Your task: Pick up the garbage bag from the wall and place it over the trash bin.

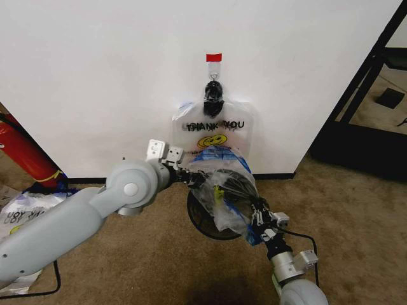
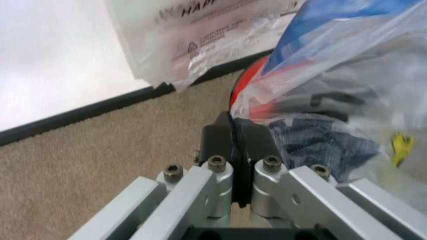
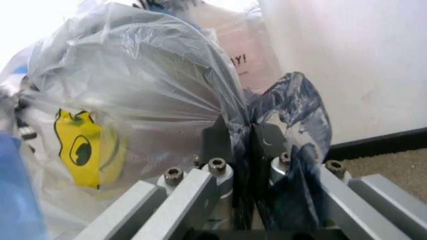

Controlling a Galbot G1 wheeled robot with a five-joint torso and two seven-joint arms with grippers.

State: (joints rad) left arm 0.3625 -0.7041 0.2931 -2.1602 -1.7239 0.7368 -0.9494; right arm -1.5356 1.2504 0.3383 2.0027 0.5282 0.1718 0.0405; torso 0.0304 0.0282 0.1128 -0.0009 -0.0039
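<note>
The garbage bag (image 1: 224, 184), see-through with blue edges and a yellow smiley, is stretched between both grippers just above the trash bin (image 1: 198, 220), whose dark round rim shows beneath it on the carpet. My left gripper (image 1: 191, 176) is shut on the bag's left edge (image 2: 347, 100), its jaws pressed together on the plastic (image 2: 235, 135). My right gripper (image 1: 257, 213) is shut on the bag's near right edge, with the film pinched between its fingers (image 3: 243, 132). Behind stands the white wall (image 1: 95, 76) with red tape (image 1: 214, 58) and a black clip (image 1: 213, 93).
Another bag of the same print (image 1: 216, 130) hangs from the clip. A red cylinder (image 1: 25, 152) and more bags (image 1: 25, 213) lie at the left. A black frame (image 1: 369, 76) stands at the right. A black cable (image 1: 308, 240) runs over the carpet.
</note>
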